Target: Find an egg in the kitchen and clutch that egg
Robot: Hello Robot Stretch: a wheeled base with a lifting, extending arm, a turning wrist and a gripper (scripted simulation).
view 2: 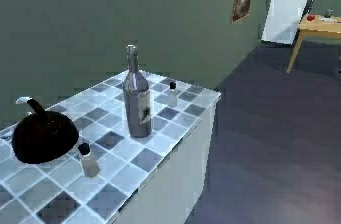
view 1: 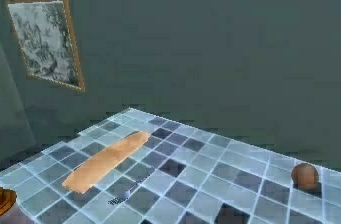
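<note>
Egg (view 1: 304, 176), I judge, is the brown rounded thing on the tiled counter (view 1: 208, 170) at the forward view's right. I'd turn the base until it sits square to the arm's side, then reach slowly. I cannot tell the jaws' state.

Dim, even room light, with the tiled countertop (view 1: 210, 166) brightest.

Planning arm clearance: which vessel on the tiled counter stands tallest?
The grey bottle with the long neck; it rises well above the black kettle and the small shaker.
</note>
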